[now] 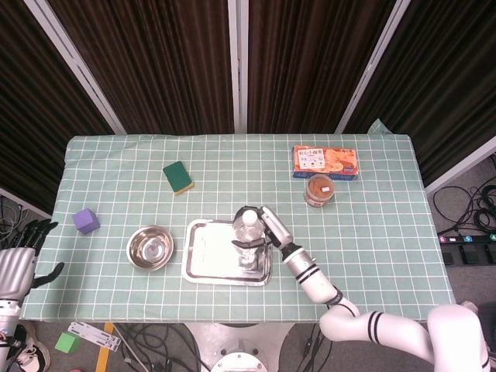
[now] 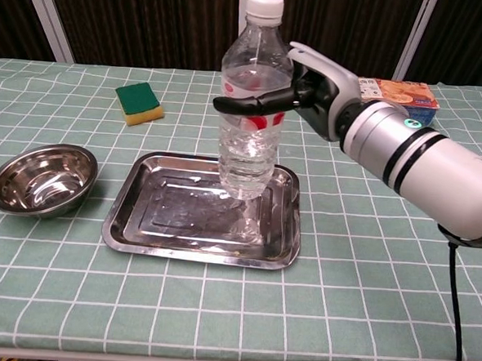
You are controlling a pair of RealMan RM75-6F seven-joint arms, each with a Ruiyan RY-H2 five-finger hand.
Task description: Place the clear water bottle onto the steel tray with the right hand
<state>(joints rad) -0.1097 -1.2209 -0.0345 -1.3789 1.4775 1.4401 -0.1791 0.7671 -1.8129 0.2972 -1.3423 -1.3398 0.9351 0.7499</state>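
Note:
My right hand [image 2: 308,86] grips the clear water bottle [image 2: 248,124] upright around its middle, fingers wrapped across the red label. The bottle has a white cap and water in its lower half; its base is over the right part of the steel tray [image 2: 165,217], just at or slightly above the tray floor. From the head view the bottle [image 1: 248,232] and right hand [image 1: 270,229] sit over the tray [image 1: 209,256]. My left hand [image 1: 19,260] hangs off the table's left edge, fingers spread, holding nothing.
A steel bowl [image 2: 41,176] stands left of the tray. A green and yellow sponge [image 2: 138,102] lies at the back left, a purple cube [image 1: 85,221] at the far left. An orange snack box [image 1: 325,161] and a brown jar [image 1: 318,190] sit at the back right.

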